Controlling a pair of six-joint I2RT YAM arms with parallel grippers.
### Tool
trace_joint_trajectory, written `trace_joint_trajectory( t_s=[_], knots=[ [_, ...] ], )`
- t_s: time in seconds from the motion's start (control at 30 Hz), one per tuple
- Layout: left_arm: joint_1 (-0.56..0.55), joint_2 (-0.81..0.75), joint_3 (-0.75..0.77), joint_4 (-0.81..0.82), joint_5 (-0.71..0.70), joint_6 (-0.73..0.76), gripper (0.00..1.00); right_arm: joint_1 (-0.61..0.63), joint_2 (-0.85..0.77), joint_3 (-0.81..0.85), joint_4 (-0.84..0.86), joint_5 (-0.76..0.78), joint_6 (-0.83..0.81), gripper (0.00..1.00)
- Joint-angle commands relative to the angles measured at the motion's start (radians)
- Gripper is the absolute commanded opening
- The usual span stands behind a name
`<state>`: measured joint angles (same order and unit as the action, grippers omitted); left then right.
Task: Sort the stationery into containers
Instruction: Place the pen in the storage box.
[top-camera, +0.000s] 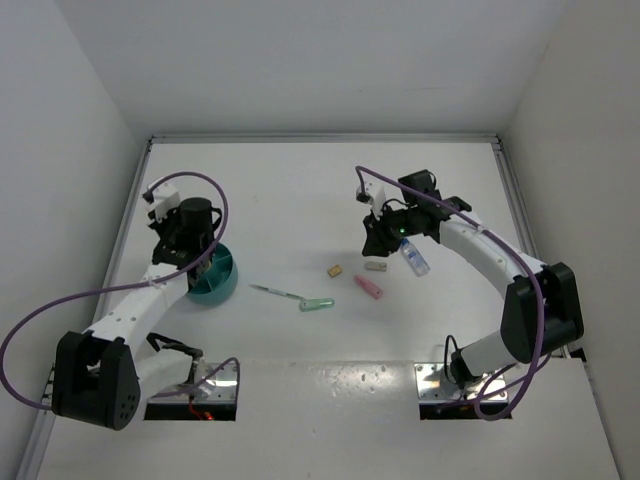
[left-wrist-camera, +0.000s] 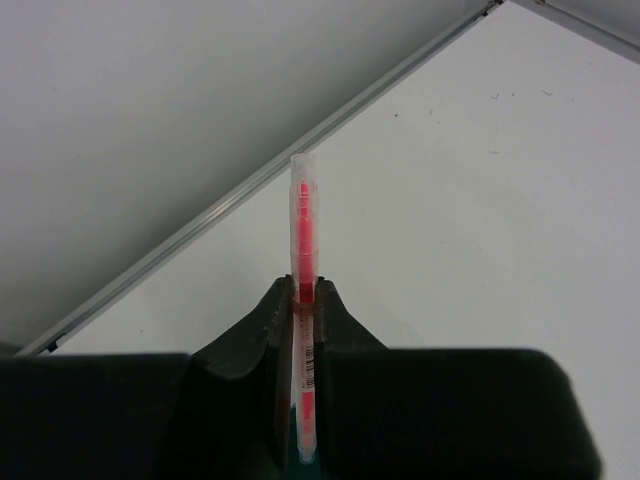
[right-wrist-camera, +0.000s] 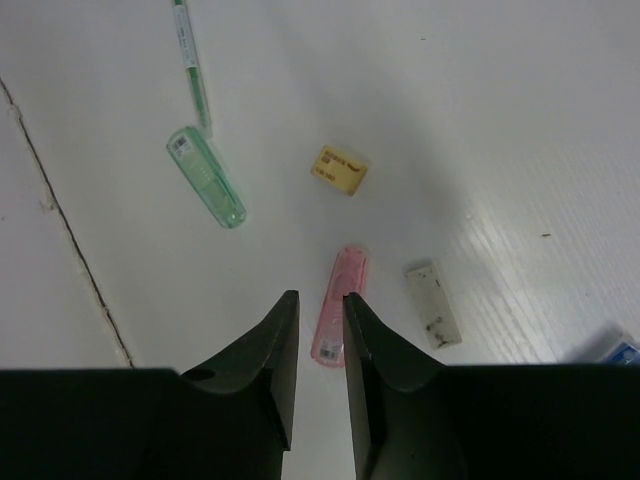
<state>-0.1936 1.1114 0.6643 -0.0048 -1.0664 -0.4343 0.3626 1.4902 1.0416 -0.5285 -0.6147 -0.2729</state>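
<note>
The pink-red pen (left-wrist-camera: 302, 250) is being clamped between the jaws of the left pincer (left-wrist-camera: 303, 300) over the teal cup (top-camera: 224, 286), while the right pincer (right-wrist-camera: 320, 320), parted only narrowly and gripping nothing, is hovering above the pink marker (right-wrist-camera: 347, 282) lying on the table (top-camera: 300, 200).

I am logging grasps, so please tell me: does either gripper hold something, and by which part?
The left gripper holds a pink-red pen, clamped about midway along its barrel, its clear end sticking out beyond. The right gripper holds nothing.
</note>
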Motion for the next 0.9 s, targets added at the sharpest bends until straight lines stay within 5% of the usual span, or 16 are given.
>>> trace_joint_trajectory(
  t_s=[0.0, 0.77, 0.87],
  knots=[
    [0.013, -0.005, -0.003, -0.015, 0.022, -0.04, 0.0, 0.006, 0.001, 0.003, 0.012, -0.039, -0.023, 0.25],
    [-0.036, 0.057, 0.035, -0.259, 0.01, -0.213, 0.0, 0.006, -0.008, 0.003, 0.002, -0.057, -0.023, 0.26],
    [-0.046, 0.057, 0.044, -0.271, -0.001, -0.222, 0.11, 0.006, -0.008, 0.003, 0.002, -0.057, -0.023, 0.26]
  ],
)
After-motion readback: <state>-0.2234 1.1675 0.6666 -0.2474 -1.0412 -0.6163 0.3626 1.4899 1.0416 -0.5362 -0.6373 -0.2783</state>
